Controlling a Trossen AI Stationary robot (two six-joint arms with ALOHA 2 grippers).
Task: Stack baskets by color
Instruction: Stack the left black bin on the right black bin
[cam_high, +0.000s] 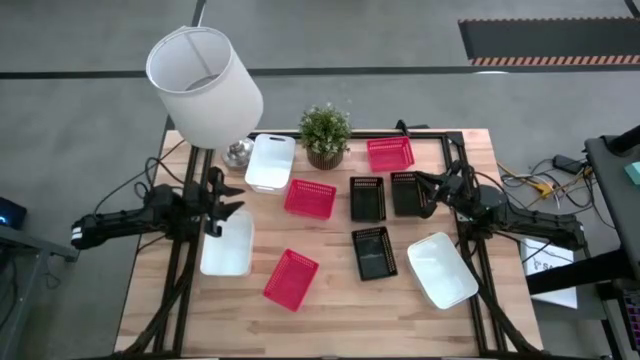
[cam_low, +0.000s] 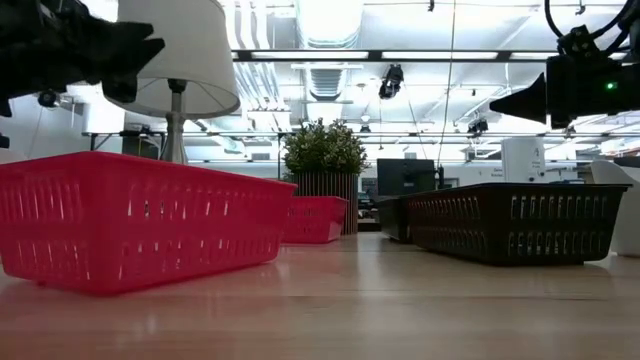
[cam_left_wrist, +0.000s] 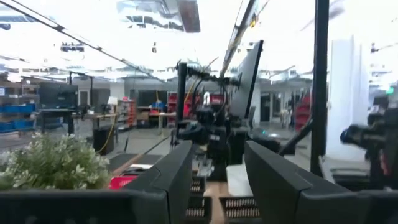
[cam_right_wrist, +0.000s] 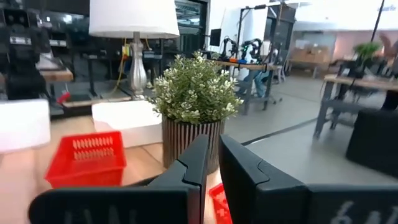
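Three red baskets (cam_high: 310, 198) (cam_high: 390, 153) (cam_high: 291, 279), three black baskets (cam_high: 367, 198) (cam_high: 406, 192) (cam_high: 373, 252) and three white baskets (cam_high: 270, 162) (cam_high: 227, 243) (cam_high: 441, 269) lie singly on the wooden table, bottoms down. My left gripper (cam_high: 232, 207) (cam_left_wrist: 217, 149) hangs open in the air at the left, beside the far end of a white basket. My right gripper (cam_high: 425, 192) (cam_right_wrist: 213, 142) is shut with nothing in it, raised over the right-hand black basket. In the low view both arms are well above the table.
A potted green plant (cam_high: 325, 133) stands at the far middle. A lamp with a big white shade (cam_high: 205, 85) stands at the far left corner. Black frame rails (cam_high: 180, 270) (cam_high: 478, 280) run along both sides of the table. There is bare wood along the near edge.
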